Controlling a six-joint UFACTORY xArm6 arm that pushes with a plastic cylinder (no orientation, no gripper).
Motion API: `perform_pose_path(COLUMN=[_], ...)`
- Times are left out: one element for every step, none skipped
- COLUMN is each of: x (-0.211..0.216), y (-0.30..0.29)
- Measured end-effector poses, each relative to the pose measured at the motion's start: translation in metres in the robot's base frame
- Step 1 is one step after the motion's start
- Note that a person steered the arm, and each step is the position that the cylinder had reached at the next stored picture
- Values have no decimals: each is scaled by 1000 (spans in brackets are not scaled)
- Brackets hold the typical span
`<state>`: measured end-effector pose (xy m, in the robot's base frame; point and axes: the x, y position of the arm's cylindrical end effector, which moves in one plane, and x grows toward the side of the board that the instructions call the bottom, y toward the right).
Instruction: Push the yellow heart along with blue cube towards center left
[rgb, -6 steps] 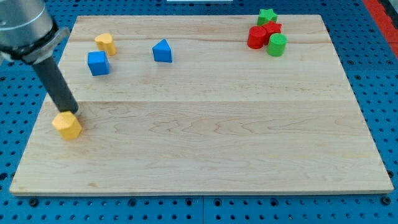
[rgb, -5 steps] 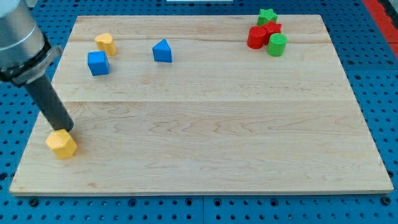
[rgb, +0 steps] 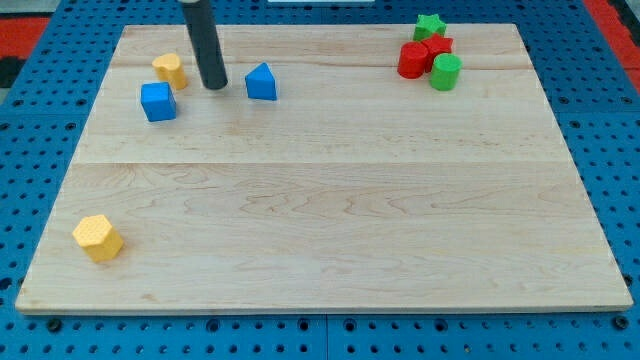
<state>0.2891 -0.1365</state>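
So my tip (rgb: 213, 86) is bare, touching no block, moving between the yellow heart (rgb: 170, 70) and the blue triangle (rgb: 261, 82). Leftmost, a yellow hexagon (rgb: 98, 238) sits near the board's (rgb: 330, 200) bottom-left corner; the blue cube (rgb: 158, 102) is just below the heart.

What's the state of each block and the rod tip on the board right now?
my tip: down at the board, between the yellow heart and the blue triangle, touching neither.
yellow heart: upper left, apart from the blue cube.
blue cube: just below the heart, untouched.
blue triangle: right of the tip, alone.
yellow hexagon: lower left, alone.
red blocks: clustered at upper right.
green star: against the red cluster.
green cylinder: against the red cluster.
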Motion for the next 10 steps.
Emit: perform_pose_path(x=[-40,-37,-35,-9,1,2,10,36,70,88], y=[0,-31,-77,-69,-55,-54,-62,-88,-92,-70])
